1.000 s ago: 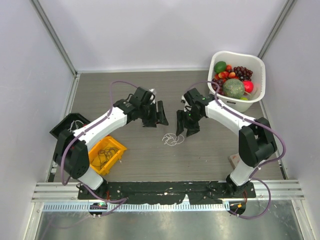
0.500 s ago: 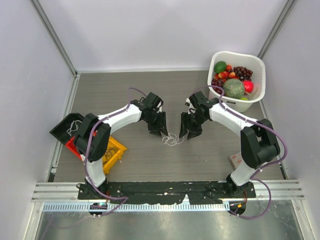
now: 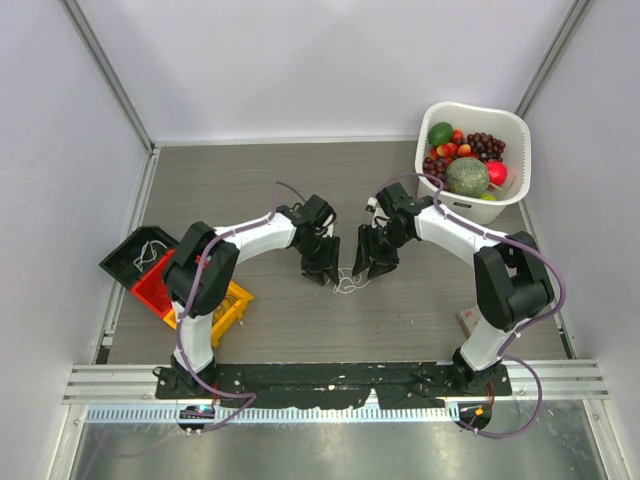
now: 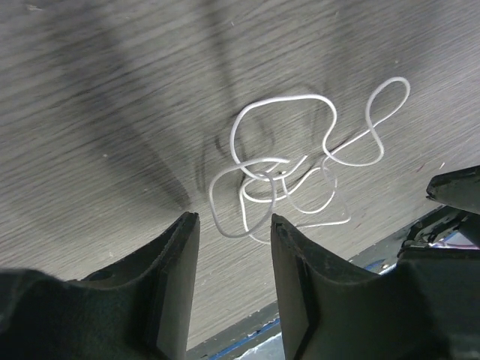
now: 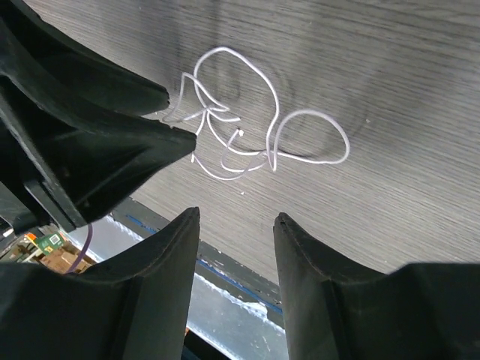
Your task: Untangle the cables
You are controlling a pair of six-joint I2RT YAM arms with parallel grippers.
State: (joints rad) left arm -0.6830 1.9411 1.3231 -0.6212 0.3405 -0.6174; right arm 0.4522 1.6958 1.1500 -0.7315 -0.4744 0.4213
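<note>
The cables (image 3: pixel 346 282) are a small tangle of thin white wire in loose loops, lying flat on the grey table at the centre. Only white wire shows. My left gripper (image 3: pixel 326 268) is open just left of the tangle, and my right gripper (image 3: pixel 364 266) is open just right of it. In the left wrist view the tangle (image 4: pixel 292 180) lies just beyond my open, empty left gripper (image 4: pixel 232 219). In the right wrist view the tangle (image 5: pixel 240 142) lies beyond my open, empty right gripper (image 5: pixel 236 215), with the left gripper's fingers (image 5: pixel 97 142) touching its left side.
A white basket (image 3: pixel 515 125) of fruit stands at the back right. A yellow bin (image 3: pixel 232 300) with wires, a red bin (image 3: pixel 150 290) and a black tray (image 3: pixel 125 255) sit at the left. A small pale object (image 3: pixel 468 322) lies by the right arm's base.
The left gripper has moved inward and lower toward the white tangle; the right gripper has barely moved. The left arm has swung in most. They now flank it closely, still open.
</note>
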